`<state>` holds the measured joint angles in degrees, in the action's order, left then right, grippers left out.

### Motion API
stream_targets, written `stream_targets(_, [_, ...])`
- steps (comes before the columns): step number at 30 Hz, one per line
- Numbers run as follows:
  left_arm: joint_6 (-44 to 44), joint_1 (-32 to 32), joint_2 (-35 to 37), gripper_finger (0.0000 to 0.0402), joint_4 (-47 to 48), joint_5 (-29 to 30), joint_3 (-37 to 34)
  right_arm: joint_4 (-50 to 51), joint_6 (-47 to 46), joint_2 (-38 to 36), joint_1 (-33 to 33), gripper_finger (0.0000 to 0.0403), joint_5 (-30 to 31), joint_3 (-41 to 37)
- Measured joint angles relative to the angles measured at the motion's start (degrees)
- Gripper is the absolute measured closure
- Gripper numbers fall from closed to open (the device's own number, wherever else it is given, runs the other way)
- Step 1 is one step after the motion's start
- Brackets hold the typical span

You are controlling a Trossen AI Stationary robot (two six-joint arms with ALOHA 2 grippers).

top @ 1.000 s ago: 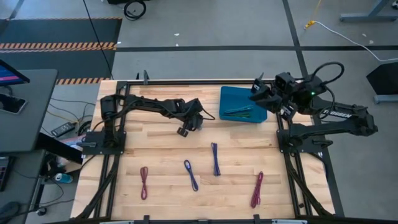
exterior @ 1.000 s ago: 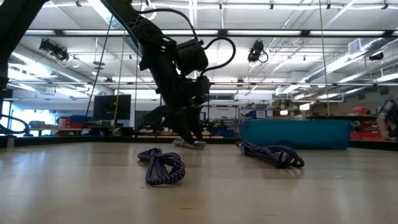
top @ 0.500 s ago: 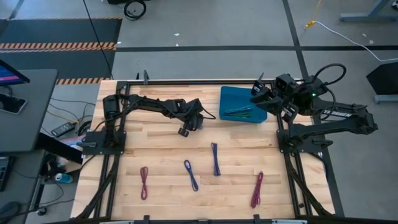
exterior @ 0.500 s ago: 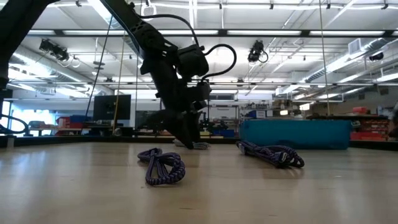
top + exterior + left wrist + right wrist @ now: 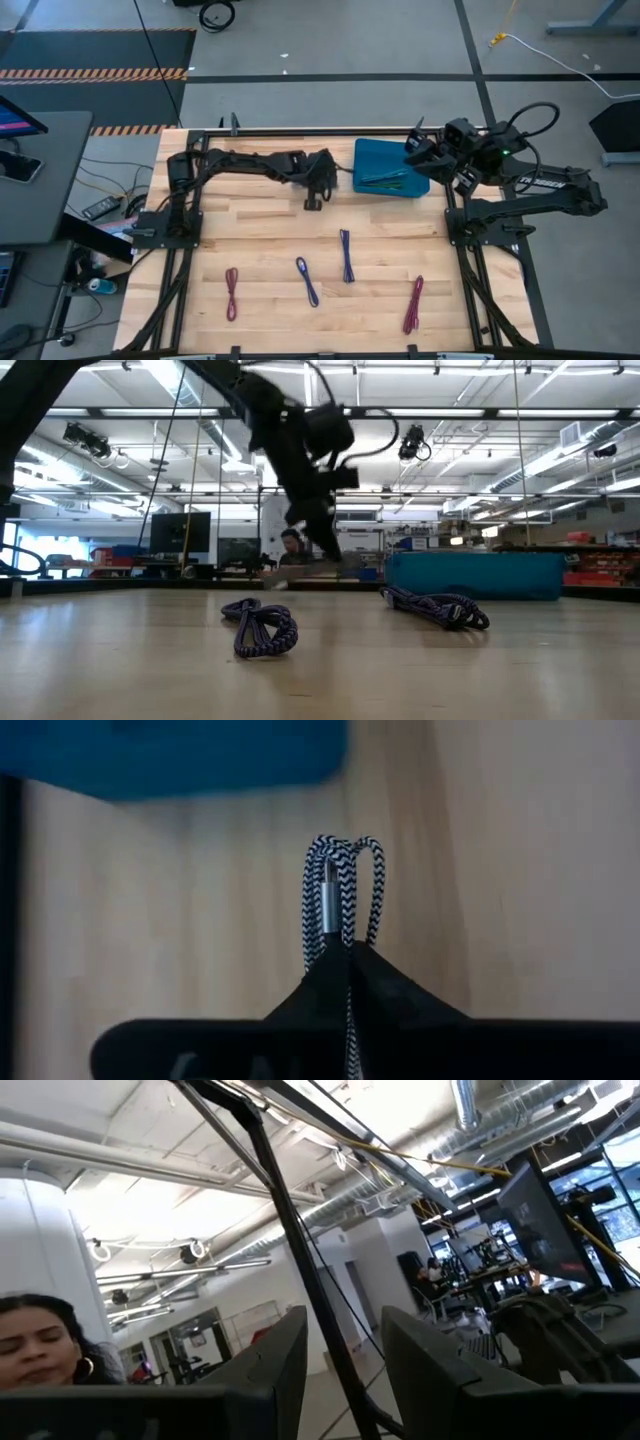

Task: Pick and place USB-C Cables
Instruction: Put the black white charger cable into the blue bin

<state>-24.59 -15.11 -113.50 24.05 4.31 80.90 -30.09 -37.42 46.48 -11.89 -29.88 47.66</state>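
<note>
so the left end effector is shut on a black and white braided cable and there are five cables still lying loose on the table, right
Not quite: four cables lie loose on the table, not five. The high view shows a maroon cable, a blue-purple cable, a second blue-purple cable and a magenta cable. The left end effector is indeed shut on the black and white braided cable.

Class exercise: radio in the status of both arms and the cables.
Left gripper shut on black-and-white cable, near teal bin. Right gripper parked beside bin. Four cables on table. Path clear.
</note>
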Motion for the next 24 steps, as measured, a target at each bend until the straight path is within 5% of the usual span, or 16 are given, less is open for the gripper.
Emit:
stream_targets(9, [3.07, 2.89, 5.95, 0.0400, 29.00, 8.18, 22.05, -1.41, 1.63, -0.72, -0.01, 0.0269, -2.19, -0.02])
stream_targets(14, [7.12, 6.78, 10.84, 0.0400, 35.44, 9.21, 33.68, 1.50, 6.35, -1.02, -0.91, 0.0278, -3.35, 0.00])
stream_targets(20, [12.97, 12.84, 18.42, 0.0401, 33.78, 11.33, 43.59, 10.05, 11.23, -1.10, -2.87, 0.0286, -0.27, -0.02])
stream_targets(24, [13.56, 17.15, 23.89, 0.0401, 24.53, 12.70, 44.78, 14.57, 17.16, 0.08, -2.91, 0.0286, 5.93, -0.02])
